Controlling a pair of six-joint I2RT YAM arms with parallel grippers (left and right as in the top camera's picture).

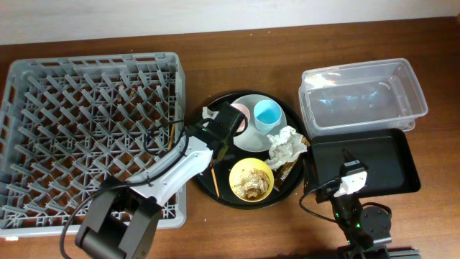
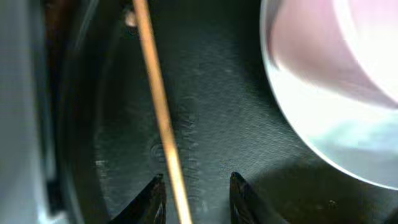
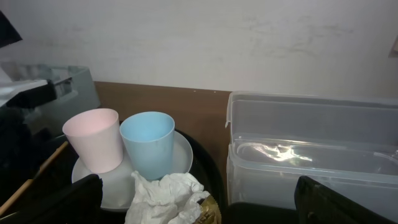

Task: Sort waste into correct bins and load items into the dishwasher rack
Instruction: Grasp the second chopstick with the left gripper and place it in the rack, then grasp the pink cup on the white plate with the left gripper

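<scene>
My left gripper [image 2: 196, 182] is closing low over the round black tray, with a wooden chopstick [image 2: 163, 112] lying between its fingers; it also shows in the overhead view [image 1: 221, 147]. The chopstick [image 1: 213, 180] runs out below it. The plate [image 1: 253, 133] carries the pink cup [image 1: 241, 111] and blue cup [image 1: 268, 113]. A white napkin [image 1: 287, 144] and brown wrapper [image 1: 289, 169] lie beside the yellow bowl [image 1: 251, 179], which holds food scraps. My right gripper [image 3: 199, 182] is open and empty over the shallow black tray [image 1: 392, 155]. The clear tub [image 1: 363, 93] stands behind it. The grey rack [image 1: 90, 137] is at left.
The round black tray [image 1: 215, 201] sits between the rack and the bins. In the right wrist view the pink cup [image 3: 93, 140], blue cup [image 3: 149, 143] and napkin [image 3: 165, 196] lie ahead, with the tub [image 3: 311, 149] to the right.
</scene>
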